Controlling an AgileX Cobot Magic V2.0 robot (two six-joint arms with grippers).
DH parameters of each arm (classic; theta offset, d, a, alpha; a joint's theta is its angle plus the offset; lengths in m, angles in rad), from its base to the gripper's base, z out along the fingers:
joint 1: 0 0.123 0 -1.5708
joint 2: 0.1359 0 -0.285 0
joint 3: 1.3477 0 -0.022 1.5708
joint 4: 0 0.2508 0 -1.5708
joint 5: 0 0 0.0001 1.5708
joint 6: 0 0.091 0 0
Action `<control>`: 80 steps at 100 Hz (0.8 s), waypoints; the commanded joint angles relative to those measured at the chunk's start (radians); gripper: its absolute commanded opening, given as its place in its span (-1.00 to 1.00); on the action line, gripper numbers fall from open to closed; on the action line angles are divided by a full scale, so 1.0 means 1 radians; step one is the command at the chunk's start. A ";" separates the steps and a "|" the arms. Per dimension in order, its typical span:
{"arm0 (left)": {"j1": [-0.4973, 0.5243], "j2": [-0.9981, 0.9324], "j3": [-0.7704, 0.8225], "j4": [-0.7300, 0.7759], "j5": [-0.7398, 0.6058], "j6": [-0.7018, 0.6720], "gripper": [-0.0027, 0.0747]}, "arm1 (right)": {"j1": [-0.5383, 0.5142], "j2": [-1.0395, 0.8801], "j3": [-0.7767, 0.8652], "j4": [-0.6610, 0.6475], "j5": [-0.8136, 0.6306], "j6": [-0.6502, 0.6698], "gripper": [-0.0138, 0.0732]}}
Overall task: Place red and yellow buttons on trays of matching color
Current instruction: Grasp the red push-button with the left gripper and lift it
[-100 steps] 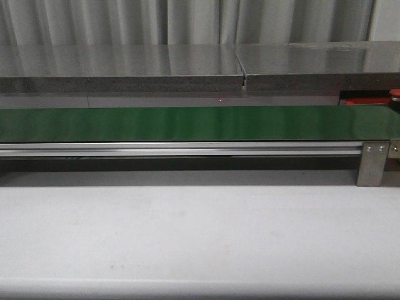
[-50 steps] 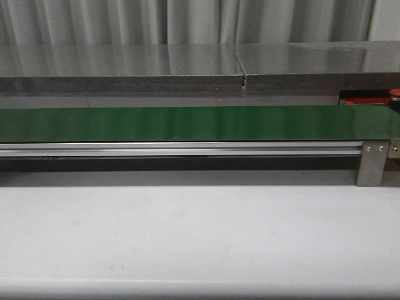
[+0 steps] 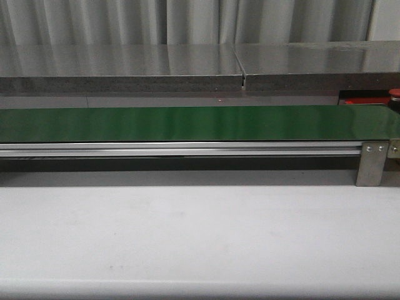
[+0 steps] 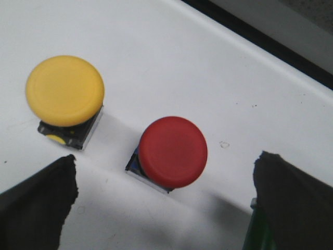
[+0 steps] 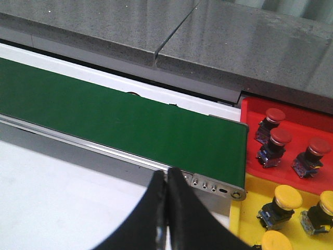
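Left claw [image 4: 164, 203] hangs open above the red button [image 4: 173, 151]; right claw [image 5: 166, 208] is closed, empty. Risk: off-centre descent tips the button or nudges the yellow button [image 4: 65, 90] nearby.

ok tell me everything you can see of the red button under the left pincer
The red button has a round, smooth, matte-looking dome cap, plastic by its look, on a small squarish base of which only the dark and clear edges show under the cap. It stands upright on the white surface, cap up, apart from the yellow button beside it. The left pincer is open over it, fingers either side, not touching it.
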 commanded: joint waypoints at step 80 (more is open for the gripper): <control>-0.005 0.068 -0.176 -0.040 -0.006 -0.010 0.31 | 0.003 0.002 -0.024 0.022 -0.065 -0.007 -0.95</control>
